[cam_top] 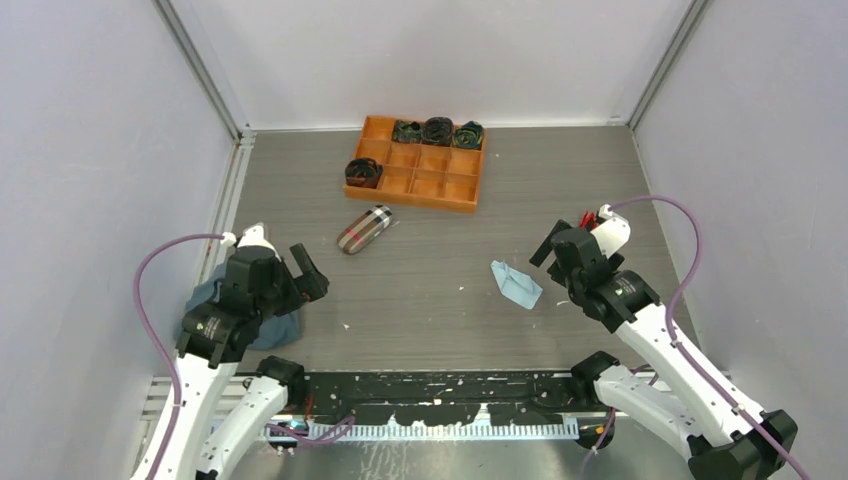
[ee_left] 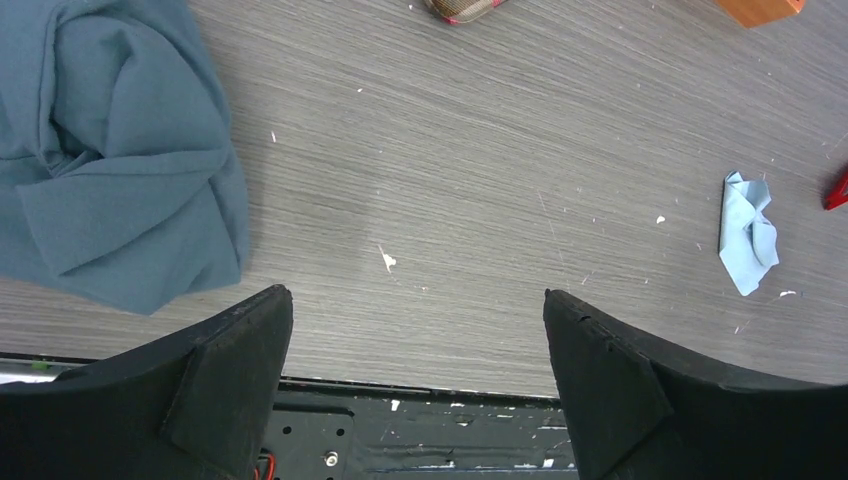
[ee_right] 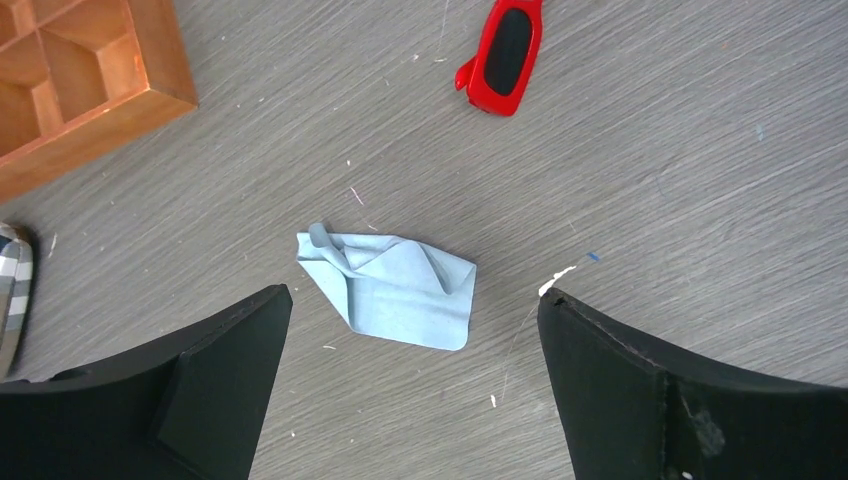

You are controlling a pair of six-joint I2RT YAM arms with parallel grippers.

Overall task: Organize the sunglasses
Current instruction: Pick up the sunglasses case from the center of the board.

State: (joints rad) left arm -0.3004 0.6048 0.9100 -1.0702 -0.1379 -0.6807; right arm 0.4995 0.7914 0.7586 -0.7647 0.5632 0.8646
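Both pincers hang open and hold nothing: the left pincer (ee_left: 415, 295) over bare tabletop near the front edge, the right pincer (ee_right: 412, 293) over a light blue cloth (ee_right: 390, 290).

From biggest to smallest, we see:

- a grey wood-grain table (cam_top: 430, 310);
- an orange tray (cam_top: 430, 201) of small compartments at the far side, four of them holding dark rolled items (cam_top: 437, 130) we cannot identify;
- a crumpled dark blue cloth (ee_left: 110, 150) beside the left arm;
- a plaid case (cam_top: 363, 230), closed as far as we can tell, lying just in front of the tray;
- that light blue cloth, right of centre;
- the sunglasses (ee_right: 505, 50), red-framed with dark lenses, lying on the table beyond the right pincer and well apart from the case.

Only one end of the sunglasses shows in the right wrist view, so we cannot tell whether their arms are folded.

We judge the task not yet begun: the sunglasses lie loose, nothing grips them, and the case looks shut. Picking them up and stowing them, likely in the case, all remains.
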